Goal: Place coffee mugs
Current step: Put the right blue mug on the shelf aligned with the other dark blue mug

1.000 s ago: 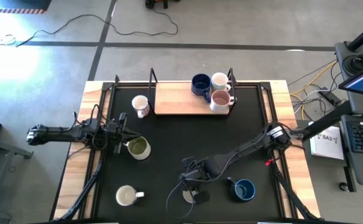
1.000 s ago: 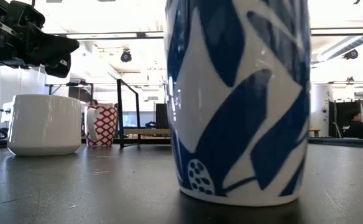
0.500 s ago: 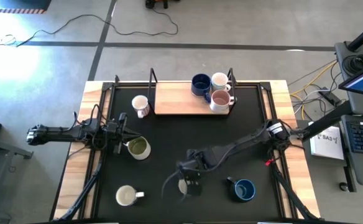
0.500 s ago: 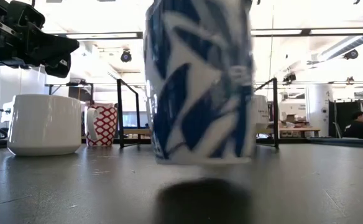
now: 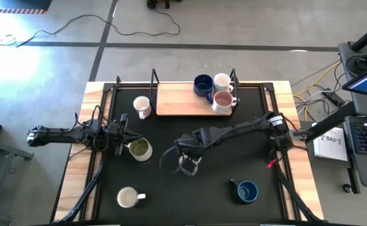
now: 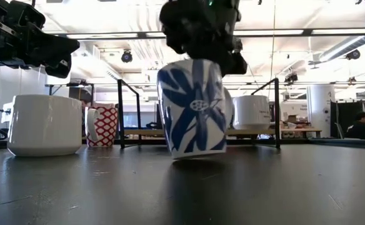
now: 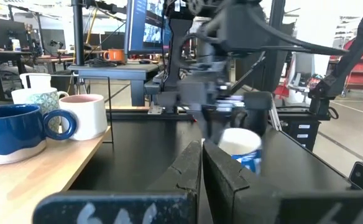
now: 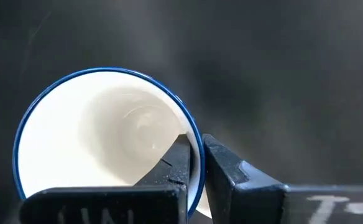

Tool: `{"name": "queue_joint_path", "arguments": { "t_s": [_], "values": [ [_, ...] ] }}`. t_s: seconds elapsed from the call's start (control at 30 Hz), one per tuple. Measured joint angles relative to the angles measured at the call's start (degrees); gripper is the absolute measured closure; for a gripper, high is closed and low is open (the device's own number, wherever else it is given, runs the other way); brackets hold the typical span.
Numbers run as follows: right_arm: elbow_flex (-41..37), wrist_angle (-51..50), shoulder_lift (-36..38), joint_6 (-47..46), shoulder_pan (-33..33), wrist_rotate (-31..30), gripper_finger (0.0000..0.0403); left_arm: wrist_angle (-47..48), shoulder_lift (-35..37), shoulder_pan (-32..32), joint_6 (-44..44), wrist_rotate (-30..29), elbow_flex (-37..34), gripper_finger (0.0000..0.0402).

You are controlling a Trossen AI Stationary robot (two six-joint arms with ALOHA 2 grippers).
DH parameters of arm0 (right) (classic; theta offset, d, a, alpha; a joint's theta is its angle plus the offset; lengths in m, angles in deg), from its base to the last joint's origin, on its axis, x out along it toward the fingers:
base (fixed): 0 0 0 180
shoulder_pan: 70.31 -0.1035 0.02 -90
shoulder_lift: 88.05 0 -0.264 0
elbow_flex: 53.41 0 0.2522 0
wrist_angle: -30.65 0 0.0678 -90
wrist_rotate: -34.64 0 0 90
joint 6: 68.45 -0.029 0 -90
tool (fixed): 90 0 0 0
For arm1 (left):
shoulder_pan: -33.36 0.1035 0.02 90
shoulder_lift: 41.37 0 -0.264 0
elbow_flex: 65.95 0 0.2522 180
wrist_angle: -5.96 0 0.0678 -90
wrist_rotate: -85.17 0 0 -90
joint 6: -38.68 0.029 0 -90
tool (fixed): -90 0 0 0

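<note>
My right gripper (image 5: 188, 161) is over the middle of the black mat, shut on a white mug with blue leaf print (image 6: 194, 107), which hangs above the table. My left gripper (image 5: 124, 134) waits shut at the left side, just beside an olive-green mug (image 5: 139, 149) standing on its base. A wooden tray (image 5: 174, 100) at the far edge carries a dark blue mug (image 5: 202, 85), a white mug (image 5: 222, 81) and a pinkish mug (image 5: 222, 100). A white mug with red print (image 5: 142, 107), a cream mug (image 5: 128, 198) and a second dark blue mug (image 5: 246, 191) stand on the mat. My right gripper (image 8: 195, 146) pinches the blue-print mug's rim (image 8: 192, 129), with one finger (image 8: 176, 163) inside the cup and the other (image 8: 226, 169) outside its wall. The fingers come from above, pointing down. The mug (image 5: 186, 166) is lifted clear of the mat and hangs slightly tilted.
The tray has upright black metal posts (image 5: 153, 78) at its ends and bare wood on its left half. The mat (image 5: 171, 135) between the tray and the held mug is open. Wooden table edges (image 5: 76, 163) and cables flank the mat.
My right gripper has lifted the blue-print mug off the mat near the near edge. It has carried the mug up and toward the far edge, closer to the tray. The mug now hangs tilted above the mat's middle. The left arm has kept still.
</note>
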Motion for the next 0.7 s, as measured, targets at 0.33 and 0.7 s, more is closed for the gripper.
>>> {"name": "queue_joint_path", "arguments": {
  "t_s": [0.33, 0.7],
  "values": [
    [0.0, -0.37, -0.03, -8.04, 7.23, -12.17, 0.038, 0.0, 0.0, 0.02, 0.0, 0.02, 0.0, 0.0402],
    [-0.02, -0.21, -0.11, -16.85, 9.31, -13.81, 0.0376, 0.0, 0.0, 0.0, 0.02, 0.02, 0.0, 0.0402]
  ]
}}
